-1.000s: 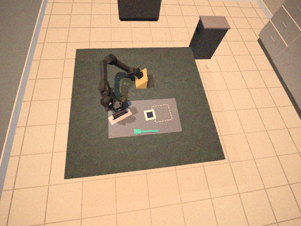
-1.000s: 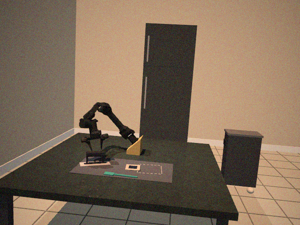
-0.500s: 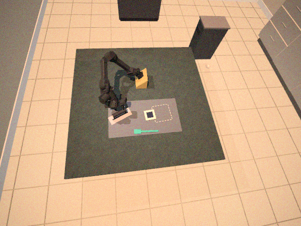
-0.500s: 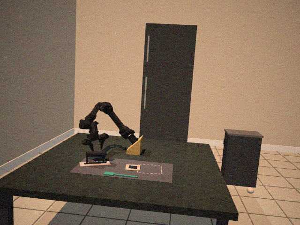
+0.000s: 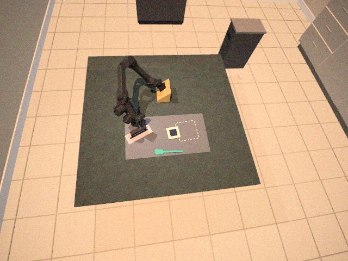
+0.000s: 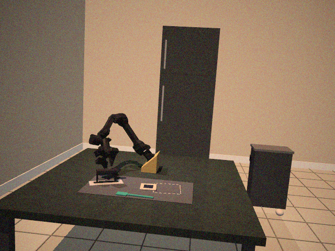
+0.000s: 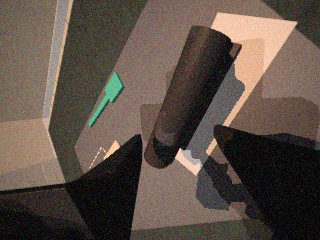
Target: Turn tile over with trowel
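The trowel point(image 5: 138, 131) point(image 6: 107, 171) point(image 7: 192, 85) has a pale flat blade and a raised dark bar handle. It rests on the left part of the mat point(image 5: 193, 146) point(image 6: 176, 197). My gripper point(image 6: 108, 165) point(image 7: 177, 134) is open and empty above the trowel, its fingers apart near one end of the handle in the wrist view. The cream tile point(image 5: 169, 136) point(image 6: 143, 186) lies flat with its dark square mark up. Its right edge touches or slightly overlaps the left side of the dashed outline point(image 5: 198, 137) point(image 6: 180, 189); most of the tile is outside.
A green flat-bladed tool point(image 5: 159, 151) point(image 6: 121, 193) point(image 7: 115, 87) lies along the mat's front part. A yellow wedge point(image 5: 163, 97) point(image 6: 151, 166) stands behind the mat by the arm's base. The dark table point(image 5: 168, 176) point(image 6: 135, 216) extends around the mat.
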{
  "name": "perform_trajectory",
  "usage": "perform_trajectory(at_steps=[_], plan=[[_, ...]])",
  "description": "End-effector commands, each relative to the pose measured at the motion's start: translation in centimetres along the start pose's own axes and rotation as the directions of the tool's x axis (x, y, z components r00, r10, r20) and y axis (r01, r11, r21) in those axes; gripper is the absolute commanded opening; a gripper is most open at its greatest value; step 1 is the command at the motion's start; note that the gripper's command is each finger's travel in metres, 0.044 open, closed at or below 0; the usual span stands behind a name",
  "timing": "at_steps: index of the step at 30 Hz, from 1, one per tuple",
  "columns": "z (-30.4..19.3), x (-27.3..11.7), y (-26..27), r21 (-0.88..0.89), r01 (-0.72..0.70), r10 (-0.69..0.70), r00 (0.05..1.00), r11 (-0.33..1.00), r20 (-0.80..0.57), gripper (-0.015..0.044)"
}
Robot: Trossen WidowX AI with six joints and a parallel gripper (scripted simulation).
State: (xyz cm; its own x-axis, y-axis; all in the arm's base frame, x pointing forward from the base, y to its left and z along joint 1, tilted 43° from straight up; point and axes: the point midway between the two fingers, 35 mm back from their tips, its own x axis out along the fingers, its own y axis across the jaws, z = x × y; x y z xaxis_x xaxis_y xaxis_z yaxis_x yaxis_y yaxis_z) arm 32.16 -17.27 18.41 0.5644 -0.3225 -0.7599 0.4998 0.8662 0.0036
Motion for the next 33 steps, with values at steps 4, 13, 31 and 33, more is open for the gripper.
perform_trajectory(at_steps=[4, 13, 31, 33], plan=[[-0.6, -0.1, -0.2, 0.214, -0.063, 0.052, 0.997, 0.975, 0.053, 0.03], [-1.0, -0.4, -0.4, 0.419, -0.144, 0.103, 0.988, 0.897, 0.119, 0.03], [-0.7, 1.6, -0.3, 0.418, -0.141, 0.1, 0.988, 0.897, 0.118, 0.03], [-0.6, 1.9, -0.2, 0.418, -0.14, 0.1, 0.988, 0.897, 0.117, 0.03]])
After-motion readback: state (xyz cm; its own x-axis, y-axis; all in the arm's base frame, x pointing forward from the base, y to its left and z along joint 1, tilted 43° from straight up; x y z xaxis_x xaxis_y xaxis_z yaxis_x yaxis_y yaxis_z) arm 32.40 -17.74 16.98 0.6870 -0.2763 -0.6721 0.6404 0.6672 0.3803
